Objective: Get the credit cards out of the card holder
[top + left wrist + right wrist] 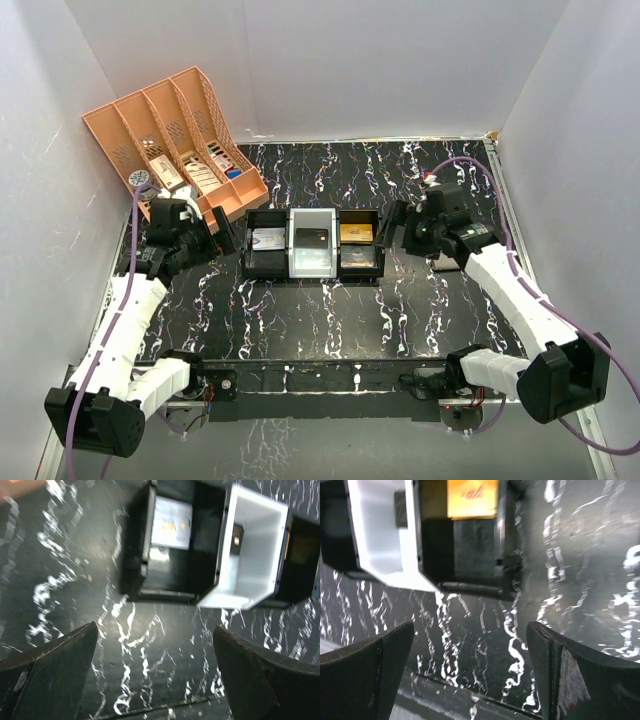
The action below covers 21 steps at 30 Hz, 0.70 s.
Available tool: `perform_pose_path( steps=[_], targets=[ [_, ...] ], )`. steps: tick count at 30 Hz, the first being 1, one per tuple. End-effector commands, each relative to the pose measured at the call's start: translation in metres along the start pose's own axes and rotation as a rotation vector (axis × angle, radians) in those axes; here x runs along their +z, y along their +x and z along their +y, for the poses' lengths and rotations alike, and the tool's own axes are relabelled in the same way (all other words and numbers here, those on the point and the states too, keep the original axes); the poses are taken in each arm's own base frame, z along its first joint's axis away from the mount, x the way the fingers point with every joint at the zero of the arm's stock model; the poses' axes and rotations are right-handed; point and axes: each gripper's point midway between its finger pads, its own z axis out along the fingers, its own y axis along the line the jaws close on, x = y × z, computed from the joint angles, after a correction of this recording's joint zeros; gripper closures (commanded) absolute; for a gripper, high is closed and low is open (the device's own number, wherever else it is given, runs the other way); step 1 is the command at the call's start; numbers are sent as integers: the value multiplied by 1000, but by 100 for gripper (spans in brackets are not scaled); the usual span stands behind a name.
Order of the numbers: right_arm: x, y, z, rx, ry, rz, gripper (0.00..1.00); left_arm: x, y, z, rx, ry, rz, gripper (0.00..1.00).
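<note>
Clearly left gripper (154,630) and right gripper (470,626) gape wide, empty.

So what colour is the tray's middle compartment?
White; the middle compartment shows best from the left wrist.

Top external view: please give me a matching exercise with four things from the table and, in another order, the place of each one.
Things:
1. silver card
2. black card
3. orange card
4. orange organiser

Places:
A. far left corner of the table
B. white middle compartment of the black tray
C. right compartment of that tray
D. left compartment of that tray

Pairs: 1-D, 2-B, 3-C, 4-A.
</note>
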Motion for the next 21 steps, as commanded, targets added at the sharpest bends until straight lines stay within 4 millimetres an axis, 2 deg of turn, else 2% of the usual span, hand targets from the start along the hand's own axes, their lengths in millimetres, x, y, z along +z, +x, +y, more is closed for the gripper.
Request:
perform_pose_path(
  steps=[1,5,8,13,18,21],
  targets=[
    [10,8,56,-29,-164,29,7,6,36,-27,-97,183,151,1],
    [28,21,84,-116,-124,65,12,6,51,-23,-105,181,189,1],
    [45,26,93,-153,-33,81,20,6,55,-20,-103,171,203,1],
    [74,16,105,-188,85,15,28,7,60,-19,-119,169,209,1],
    [99,5,118,-197,96,-10,33,7,63,-18,-132,172,203,1],
    [112,1,116,-195,145,-12,35,6,64,-16,-128,158,203,1]
  ],
)
